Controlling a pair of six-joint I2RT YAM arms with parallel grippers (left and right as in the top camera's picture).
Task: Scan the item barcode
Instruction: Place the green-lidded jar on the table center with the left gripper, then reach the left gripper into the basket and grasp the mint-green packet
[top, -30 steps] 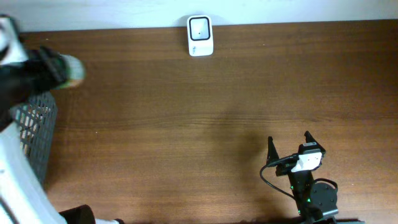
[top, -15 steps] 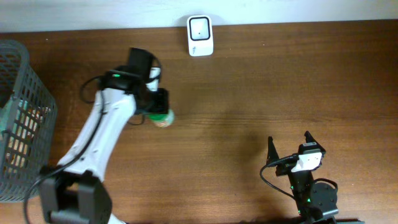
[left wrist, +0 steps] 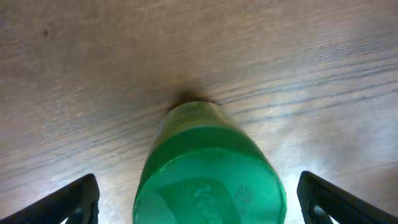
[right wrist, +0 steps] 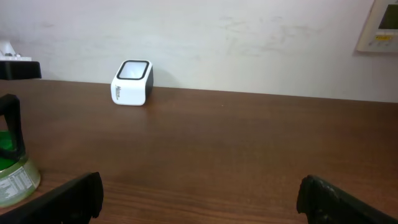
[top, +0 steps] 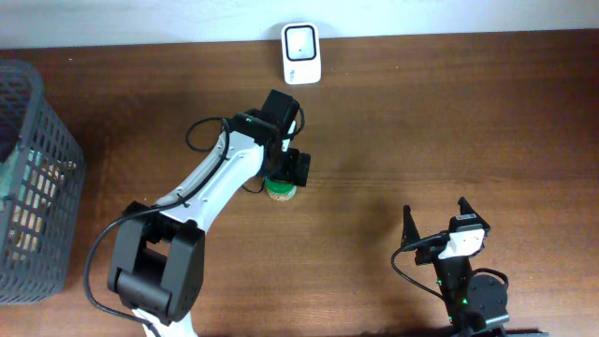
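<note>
On the brown wood surface (top: 449, 131), the grey mesh basket (top: 58, 112) at the left edge held a few things we could not make out. The left hand (left wrist: 202, 199) stood wide on either side of the green-capped bottle (top: 281, 193), its fingers clear of it. The bottle stood upright mid-surface, cap up, and its label print was too small to read. The right hand (top: 435, 211) stood wide and empty. The white scanner (top: 301, 53) sat at the far edge.

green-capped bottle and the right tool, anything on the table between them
Nothing. In the overhead view only brown wooden table lies between the green-capped plastic bottle and the right tool; the right wrist view shows the same bare stretch.
</note>
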